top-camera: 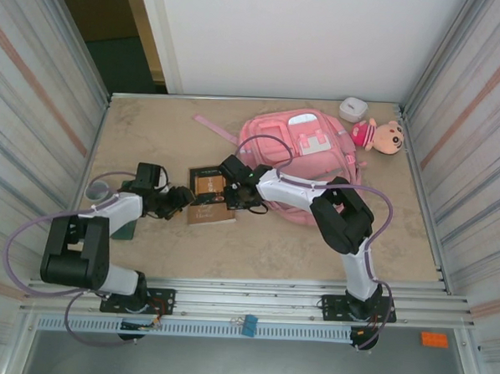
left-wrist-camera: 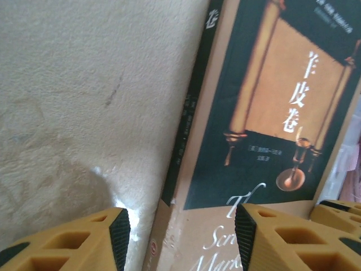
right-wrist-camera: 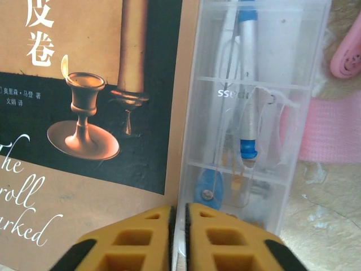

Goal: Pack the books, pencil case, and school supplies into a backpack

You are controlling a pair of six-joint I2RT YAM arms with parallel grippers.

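Yellow honeycomb fingers [right-wrist-camera: 135,243] of the right gripper [right-wrist-camera: 179,217] sit clenched together, with only a thin slit between them. I cannot tell whether they pinch anything. Its arm stretches low from the right, the forearm crossing the near edge of the pink fabric backpack [top-camera: 306,148].

Just ahead of its tips lies a clear plastic case [right-wrist-camera: 254,113] holding a compass and blue-tipped drawing tools. The case lies flat, edge to edge with the book [right-wrist-camera: 84,84]. To the right of the case runs a pink strap [right-wrist-camera: 333,127].

The left gripper [left-wrist-camera: 181,217] is released, its parted fingers [left-wrist-camera: 84,243] straddling the book's spine edge. Its arm reaches in low from the left.

The book is a thin paperback with a dark glossy cover showing an orange scroll and candle, and it lies on the mottled beige table [top-camera: 152,132]. Past the backpack, a plush doll [top-camera: 380,133] and a small white object [top-camera: 352,109] rest by the far wall.
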